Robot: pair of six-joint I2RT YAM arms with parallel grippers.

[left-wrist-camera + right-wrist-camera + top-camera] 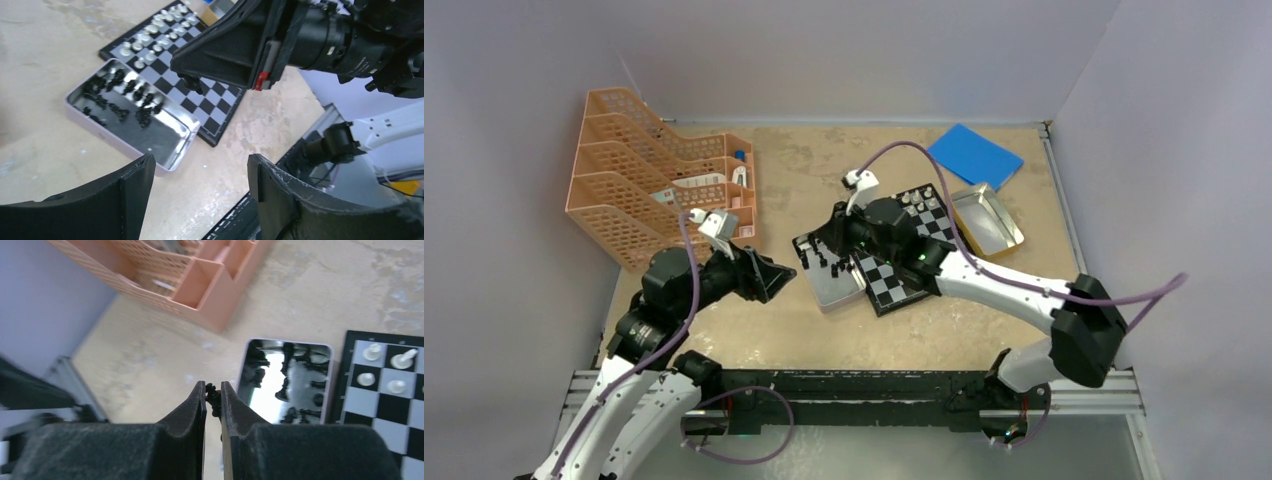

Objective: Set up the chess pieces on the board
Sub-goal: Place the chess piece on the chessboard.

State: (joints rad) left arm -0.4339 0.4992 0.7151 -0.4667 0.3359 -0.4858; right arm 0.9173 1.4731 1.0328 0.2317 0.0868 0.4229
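Observation:
The board (200, 103) lies on the table with white chess pieces (161, 29) lined up along its far rows, also seen in the right wrist view (385, 371). Beside it, black chess pieces (120, 95) lie loose in a silver tin (102, 132). My right gripper (213, 388) is shut on a small black piece (214, 399). From the left wrist view that gripper (187, 78) hangs high over the board's edge next to the tin. My left gripper (200, 167) stands open over bare table near the tin's corner, nothing between its fingers.
An orange mesh file rack (659, 190) stands at the back left. A second open tin (987, 221) and a blue flat pad (974, 155) lie behind the board on the right. The metal rail (854, 390) runs along the near edge.

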